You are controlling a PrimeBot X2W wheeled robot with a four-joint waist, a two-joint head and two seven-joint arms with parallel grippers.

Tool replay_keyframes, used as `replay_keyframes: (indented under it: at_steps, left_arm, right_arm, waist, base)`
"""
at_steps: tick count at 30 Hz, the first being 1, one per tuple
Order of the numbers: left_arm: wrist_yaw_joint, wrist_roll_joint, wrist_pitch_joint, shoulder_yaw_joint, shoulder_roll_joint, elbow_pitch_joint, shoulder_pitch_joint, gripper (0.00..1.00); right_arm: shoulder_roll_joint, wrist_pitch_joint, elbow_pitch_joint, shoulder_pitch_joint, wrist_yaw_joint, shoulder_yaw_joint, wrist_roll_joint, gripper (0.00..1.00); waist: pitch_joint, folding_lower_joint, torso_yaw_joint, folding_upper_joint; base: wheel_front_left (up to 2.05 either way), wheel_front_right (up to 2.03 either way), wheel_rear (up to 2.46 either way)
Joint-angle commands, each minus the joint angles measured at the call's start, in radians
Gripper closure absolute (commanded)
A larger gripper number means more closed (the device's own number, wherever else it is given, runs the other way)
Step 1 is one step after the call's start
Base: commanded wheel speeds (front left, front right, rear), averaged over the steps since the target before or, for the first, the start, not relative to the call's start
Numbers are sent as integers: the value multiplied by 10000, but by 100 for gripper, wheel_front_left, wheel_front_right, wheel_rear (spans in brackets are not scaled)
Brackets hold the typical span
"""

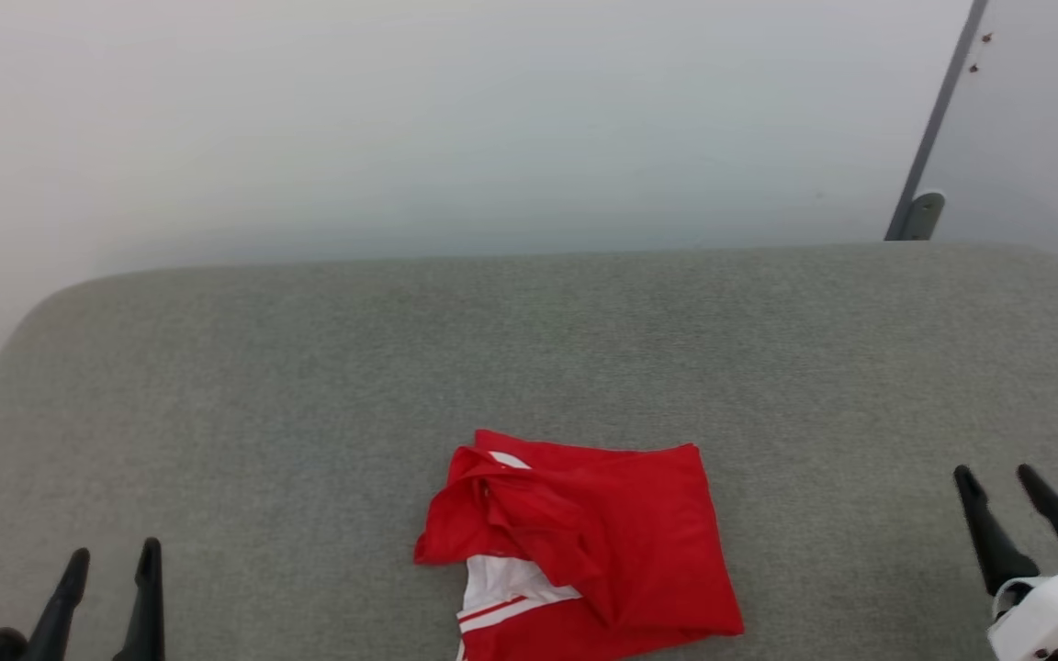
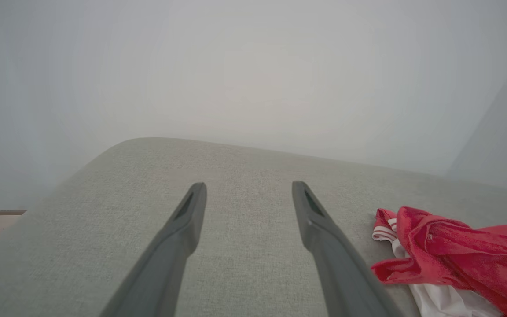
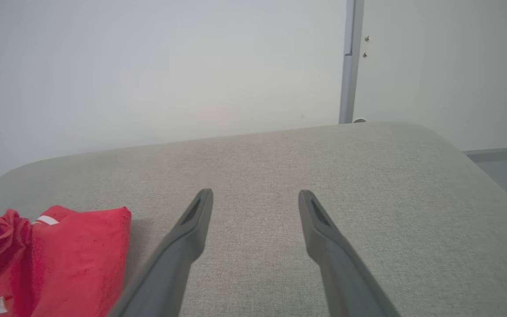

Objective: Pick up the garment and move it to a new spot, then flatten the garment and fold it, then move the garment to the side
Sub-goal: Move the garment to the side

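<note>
Red garment [image 1: 602, 542] with some white showing, lying rumpled and half folded at the near middle of the grey fabric tabletop [image 1: 529, 349], left tool [image 1: 115, 551] off to its left, jaws spread and empty, right tool [image 1: 995, 472] off to its right, jaws likewise spread and empty, both well apart from the garment

Grey cushioned bench [image 1: 309, 367] carries crumpled red garment [image 1: 621, 532].

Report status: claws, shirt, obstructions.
Left claw open, empty. Right claw open, empty. Shirt bunched on grey cushion, between claws, untouched. Nothing in the way.
</note>
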Motion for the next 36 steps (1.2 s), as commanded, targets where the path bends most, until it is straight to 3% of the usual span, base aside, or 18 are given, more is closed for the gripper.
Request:
replay_keyframes:
  at_steps: [1, 8, 19, 29, 36]
  left_arm:
    - [-21, 12, -7, 111, 4, 46, -30, 0]
    - [-21, 156, -7, 251, -137, 175, 8, 0]
    - [-21, 175, -7, -109, -228, 246, -67, 0]
    - [-21, 33, -7, -349, -374, 231, -192, 0]
    - [-21, -47, -7, -484, -476, 274, -485, 0]
  right_arm:
    - [41, 141, 0, 81, -14, 191, 121, 0]
    - [214, 978, 87, -447, -14, 1320, 661, 0]
    - [-38, 2689, 743, -1346, -14, 2848, 1401, 0]
    - [-88, 4161, 1837, -1683, -16, 2659, 1474, 0]
    - [406, 5184, 2808, -2031, -16, 2288, 1713, 0]
  waist:
    - [11, -1, 192, -1]
    - [42, -1, 927, -1]
    - [213, -1, 2139, -1]
    - [666, -1, 3079, -1]
    - [1084, -1, 3367, -1]
  base:
    - [0, 0, 0]
    - [0, 0, 0]
    - [0, 0, 0]
    - [0, 0, 0]
    - [0, 0, 0]
